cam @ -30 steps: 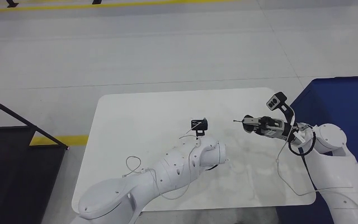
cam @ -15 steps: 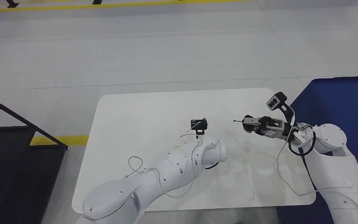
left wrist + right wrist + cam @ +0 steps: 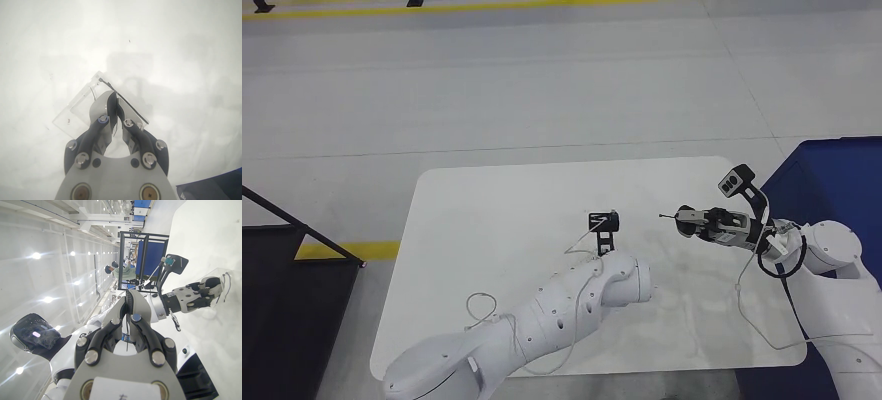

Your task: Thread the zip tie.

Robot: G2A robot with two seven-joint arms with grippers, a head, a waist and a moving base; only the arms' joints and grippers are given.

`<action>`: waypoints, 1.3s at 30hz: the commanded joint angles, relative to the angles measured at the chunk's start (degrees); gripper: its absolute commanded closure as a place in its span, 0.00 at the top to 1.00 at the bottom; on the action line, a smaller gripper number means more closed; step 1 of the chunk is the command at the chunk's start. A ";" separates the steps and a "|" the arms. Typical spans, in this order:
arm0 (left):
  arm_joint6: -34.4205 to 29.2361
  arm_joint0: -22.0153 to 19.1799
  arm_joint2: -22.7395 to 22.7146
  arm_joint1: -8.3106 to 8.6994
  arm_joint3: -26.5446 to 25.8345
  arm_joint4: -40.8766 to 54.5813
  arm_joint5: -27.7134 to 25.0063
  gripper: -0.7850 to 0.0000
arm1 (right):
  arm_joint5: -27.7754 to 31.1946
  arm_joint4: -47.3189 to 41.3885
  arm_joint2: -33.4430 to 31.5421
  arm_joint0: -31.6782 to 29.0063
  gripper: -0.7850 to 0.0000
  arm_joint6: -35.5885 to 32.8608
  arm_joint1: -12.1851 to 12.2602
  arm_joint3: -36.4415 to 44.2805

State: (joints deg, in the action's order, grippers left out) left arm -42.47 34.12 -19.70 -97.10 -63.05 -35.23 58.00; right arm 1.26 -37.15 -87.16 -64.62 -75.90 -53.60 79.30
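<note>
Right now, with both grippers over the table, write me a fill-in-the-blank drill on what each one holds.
1. The right gripper is ____ on a thin black zip tie.
2. The left gripper grips a ____ plastic plate.
3. The table under both arms is ____ in colour.
Missing words: shut; clear; white.
</note>
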 commanded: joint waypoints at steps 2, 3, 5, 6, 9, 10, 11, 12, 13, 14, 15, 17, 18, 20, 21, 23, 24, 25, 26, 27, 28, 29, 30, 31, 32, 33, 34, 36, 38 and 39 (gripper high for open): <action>0.07 3.82 -3.65 1.60 -3.81 -4.94 0.00 0.00 | 0.00 0.00 0.00 0.00 0.00 0.00 0.00 0.00; -0.37 5.02 -4.86 2.17 -5.29 -6.82 0.00 0.00 | 0.00 0.00 0.00 0.00 0.00 0.00 0.00 0.00; -1.49 7.81 -7.50 3.32 -8.90 -10.70 0.00 0.00 | 0.00 0.00 0.00 0.00 0.00 0.00 0.00 0.00; -2.30 9.37 -8.80 3.90 -10.91 -12.62 0.00 0.00 | 0.00 0.00 0.00 0.00 0.00 0.00 0.00 0.00; -3.81 14.73 -12.52 5.55 -17.67 -19.19 0.00 0.00 | 0.00 0.00 0.00 0.00 0.00 0.00 0.00 0.00; -3.81 16.85 -13.49 6.03 -20.44 -20.70 0.00 0.00 | 0.00 0.00 0.00 0.00 0.00 0.00 0.00 0.00; -3.81 18.86 -14.52 6.53 -23.18 -22.28 0.00 0.00 | 0.00 0.00 0.00 0.00 0.00 0.00 0.00 0.00; -3.81 20.92 -15.40 6.98 -26.11 -23.73 0.00 0.00 | 0.00 0.00 0.00 0.00 0.00 0.00 0.00 0.00; -3.57 22.95 -16.20 7.42 -28.94 -25.26 0.00 0.00 | 0.00 0.00 0.00 0.00 0.00 0.00 0.00 0.00; -3.12 25.05 -16.90 7.82 -31.48 -26.54 0.00 0.00 | 0.00 0.00 0.00 0.00 0.00 0.00 0.00 0.00; -2.11 27.03 -17.57 8.19 -34.09 -27.71 0.00 0.00 | 0.00 0.00 0.00 0.00 0.00 0.00 0.00 0.00; 0.96 31.12 -18.56 8.84 -38.76 -29.00 -0.67 0.00 | 0.00 0.00 0.00 0.00 0.00 0.00 0.00 0.00; 2.80 33.09 -19.22 9.14 -40.64 -28.94 -1.95 0.00 | 0.00 0.00 0.00 0.00 0.00 0.00 0.00 0.00; 6.99 36.67 -20.50 9.77 -42.23 -28.77 -6.13 0.00 | 0.00 0.00 0.00 0.00 0.00 0.00 0.00 0.00; 7.77 37.15 -20.77 9.86 -42.20 -28.82 -6.66 0.00 | 0.00 0.00 0.00 0.00 0.00 0.00 0.00 0.00; 7.77 37.15 -20.77 9.86 -42.20 -28.82 -6.66 0.00 | 0.00 0.00 0.00 0.00 0.00 0.00 0.00 0.00; 7.77 37.15 -20.77 9.86 -42.20 -28.82 -6.66 0.00 | 0.00 0.00 0.00 0.00 0.00 0.00 0.00 0.00; 7.77 37.15 -20.77 9.86 -42.20 -28.82 -6.66 0.00 | 0.00 0.00 0.00 0.00 0.00 0.00 0.00 0.00; 7.77 37.15 -20.77 9.86 -42.20 -28.82 -6.66 0.00 | 0.00 0.00 0.00 0.00 0.00 0.00 0.00 0.00; 7.77 37.15 -20.77 9.86 -42.20 -28.82 -6.66 0.00 | 0.00 0.00 0.00 0.00 0.00 0.00 0.00 0.00; 7.77 37.15 -20.77 9.86 -42.20 -28.82 -6.66 0.00 | 0.00 0.00 0.00 0.00 0.00 0.00 0.00 0.00; 7.77 37.15 -20.77 9.86 -42.20 -28.82 -6.66 0.00 | 0.00 0.00 0.00 0.00 0.00 0.00 0.00 0.00; 7.77 37.15 -20.77 9.86 -42.20 -28.82 -6.66 0.00 | 0.00 0.00 0.00 0.00 0.00 0.00 0.00 0.00; 7.77 37.15 -20.77 9.86 -42.20 -28.82 -6.66 0.00 | 0.00 0.00 0.00 0.00 0.00 0.00 0.00 0.00; 7.77 37.15 -20.77 9.86 -42.20 -28.82 -6.66 0.00 | 0.00 0.00 0.00 0.00 0.00 0.00 0.00 0.00; 7.77 37.15 -20.77 9.86 -42.20 -28.82 -6.66 0.00 | 0.00 0.00 0.00 0.00 0.00 0.00 0.00 0.00; 7.77 37.15 -20.77 9.86 -42.20 -28.82 -6.66 0.00 | 0.00 0.00 0.00 0.00 0.00 0.00 0.00 0.00; 7.77 37.15 -20.77 9.86 -42.20 -28.82 -6.66 0.00 | 0.00 0.00 0.00 0.00 0.00 0.00 0.00 0.00; 7.77 37.15 -20.77 9.86 -42.20 -28.82 -6.66 0.00 | 0.00 0.00 0.00 0.00 0.00 0.00 0.00 0.00; 7.77 37.15 -20.77 9.86 -42.20 -28.82 -6.66 0.00 | 0.00 0.00 0.00 0.00 0.00 0.00 0.00 0.00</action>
State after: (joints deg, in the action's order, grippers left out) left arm -34.69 71.27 -40.46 -87.24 -105.25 -64.05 51.34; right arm 1.26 -37.15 -87.16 -64.62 -75.90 -53.60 79.30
